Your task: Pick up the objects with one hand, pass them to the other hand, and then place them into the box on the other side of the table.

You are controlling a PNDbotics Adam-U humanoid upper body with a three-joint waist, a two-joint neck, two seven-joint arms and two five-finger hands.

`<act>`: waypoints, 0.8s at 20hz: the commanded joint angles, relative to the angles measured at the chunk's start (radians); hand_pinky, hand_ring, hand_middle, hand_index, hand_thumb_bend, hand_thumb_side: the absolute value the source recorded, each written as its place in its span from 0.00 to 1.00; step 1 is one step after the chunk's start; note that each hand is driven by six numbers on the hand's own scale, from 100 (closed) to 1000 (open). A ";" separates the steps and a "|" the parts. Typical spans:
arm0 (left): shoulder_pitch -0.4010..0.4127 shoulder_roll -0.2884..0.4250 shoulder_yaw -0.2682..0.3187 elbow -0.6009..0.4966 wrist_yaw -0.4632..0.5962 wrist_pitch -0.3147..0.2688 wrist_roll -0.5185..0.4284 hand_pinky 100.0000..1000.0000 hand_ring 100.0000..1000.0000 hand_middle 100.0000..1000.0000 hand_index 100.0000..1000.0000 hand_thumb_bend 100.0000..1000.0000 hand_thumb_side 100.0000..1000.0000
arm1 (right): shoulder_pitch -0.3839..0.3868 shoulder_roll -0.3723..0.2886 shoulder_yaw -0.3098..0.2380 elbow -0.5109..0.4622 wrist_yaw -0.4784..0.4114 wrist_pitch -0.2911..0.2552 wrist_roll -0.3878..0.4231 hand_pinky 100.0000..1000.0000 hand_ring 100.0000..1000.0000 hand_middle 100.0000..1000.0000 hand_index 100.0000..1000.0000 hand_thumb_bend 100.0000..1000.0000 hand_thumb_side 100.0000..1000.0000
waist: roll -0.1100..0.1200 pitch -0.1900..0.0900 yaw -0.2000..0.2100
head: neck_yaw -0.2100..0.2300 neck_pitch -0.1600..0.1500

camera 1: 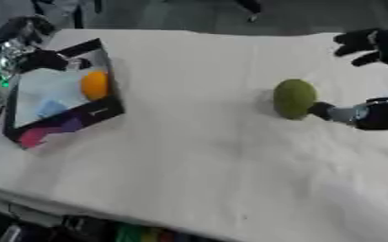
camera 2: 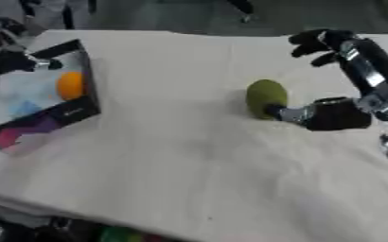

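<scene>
Nearest the viewer, a white cloth (camera 1: 197, 156) covers the table. At mid-depth on the right, the right hand (camera 2: 334, 114) reaches in from the right edge; one fingertip is in front of the right flank of the green oval object (camera 2: 266, 98), short of touching it, and whether the other fingers are curled or straight cannot be told. The green oval object rests on the cloth. At left, the box (camera 1: 65, 125) lies open, dark-rimmed, holding an orange ball (camera 1: 94, 85) and a pale blue shape (camera 1: 50, 108). Marks on the box rim are unreadable. Farther back, the left hand (camera 2: 11, 61) sits at the box's far rim; its finger state cannot be told.
</scene>
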 commanded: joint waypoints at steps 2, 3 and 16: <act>-0.013 0.040 0.027 -0.074 0.039 -0.019 0.005 0.79 0.71 0.72 0.78 0.69 0.26 | -0.012 -0.057 -0.043 -0.020 0.017 0.047 0.134 0.74 0.80 0.68 0.79 0.60 0.16 | -0.008 -0.018 0.002 | -0.085 0.002; -0.013 0.042 0.028 -0.088 0.048 -0.016 0.008 0.79 0.71 0.72 0.77 0.68 0.25 | -0.015 -0.065 -0.051 -0.020 0.015 0.057 0.167 0.74 0.81 0.69 0.79 0.46 0.17 | -0.006 -0.018 0.002 | -0.100 0.002; -0.012 0.033 0.023 -0.299 0.198 0.010 0.024 0.78 0.70 0.74 0.76 0.70 0.33 | -0.072 -0.134 -0.081 0.078 0.019 0.087 0.341 0.78 0.87 0.79 0.85 0.62 0.21 | 0.004 -0.004 0.025 | -0.220 -0.023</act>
